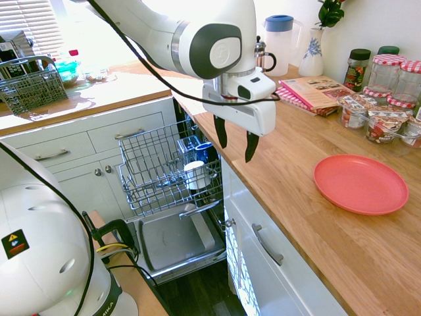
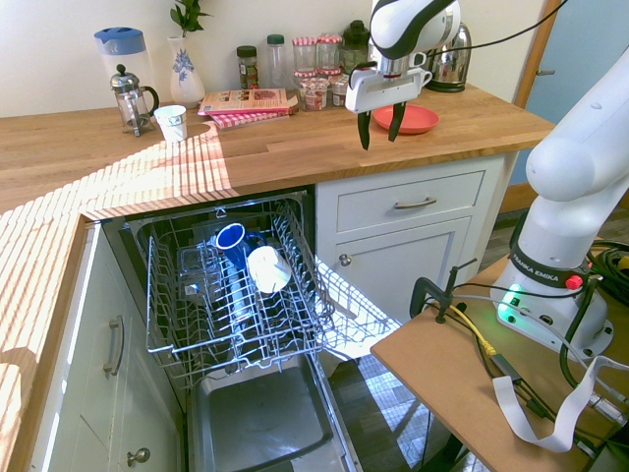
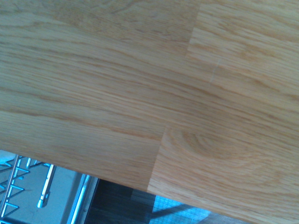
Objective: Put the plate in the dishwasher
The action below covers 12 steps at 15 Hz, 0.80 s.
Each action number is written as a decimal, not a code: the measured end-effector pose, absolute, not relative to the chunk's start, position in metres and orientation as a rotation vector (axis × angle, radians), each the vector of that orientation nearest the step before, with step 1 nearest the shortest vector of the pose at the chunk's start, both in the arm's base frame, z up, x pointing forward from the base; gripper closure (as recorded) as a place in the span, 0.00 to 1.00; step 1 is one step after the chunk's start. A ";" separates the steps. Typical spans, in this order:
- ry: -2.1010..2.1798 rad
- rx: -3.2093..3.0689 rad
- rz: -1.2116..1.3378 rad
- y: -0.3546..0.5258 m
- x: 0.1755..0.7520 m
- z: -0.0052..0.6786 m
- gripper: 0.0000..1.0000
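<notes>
Coral-red round plastic plate (image 1: 361, 184) lies flat on the wooden countertop (image 1: 309, 217), apart from the gripper (image 1: 235, 141), which hangs above the counter edge with its dark fingers spread and empty. Beside it the dishwasher (image 2: 236, 324) stands open, its grey wire rack (image 2: 221, 295) pulled out, holding a blue cup (image 2: 232, 239) and a white cup (image 2: 267, 268).

A close look straight down at a pale oak worktop (image 3: 149, 88) made of long glued staves, with warm honey grain running along its length. Joints between staves show as thin straight lines, and one stave end carries a rounded swirl in the grain. The worktop fills most of the picture and ends in a straight edge. Beyond that edge, lower down and out of focus, lie the grey wire bars of a dishwasher rack (image 3: 21, 184), lit bluish, and beside them a strip of dark floor (image 3: 126, 205).
</notes>
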State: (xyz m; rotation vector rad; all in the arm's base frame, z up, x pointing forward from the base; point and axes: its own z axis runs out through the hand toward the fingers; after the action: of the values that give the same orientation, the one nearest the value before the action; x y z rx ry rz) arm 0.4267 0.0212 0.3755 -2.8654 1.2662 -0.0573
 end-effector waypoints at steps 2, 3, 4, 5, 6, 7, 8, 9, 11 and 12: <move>1.269 -2.857 -0.049 0.021 0.427 0.375 0.00; 1.278 -2.845 -0.043 0.020 0.427 0.375 0.00; 1.289 -2.832 -0.039 0.015 0.427 0.375 0.00; 1.304 -2.815 -0.034 0.007 0.427 0.375 0.00; 1.321 -2.798 -0.031 -0.006 0.427 0.375 0.00; 1.342 -2.780 -0.027 -0.023 0.426 0.374 0.00; 1.374 -2.759 -0.020 -0.042 0.424 0.373 0.00; 1.414 -2.733 -0.014 -0.063 0.419 0.369 0.00; 1.494 -2.676 -0.006 -0.105 0.405 0.360 0.00; 1.535 -2.638 -0.011 -0.124 0.397 0.355 0.00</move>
State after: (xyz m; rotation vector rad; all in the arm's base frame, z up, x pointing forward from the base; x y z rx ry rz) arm 0.3973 -0.1241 0.3553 -2.6381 1.5354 -0.0114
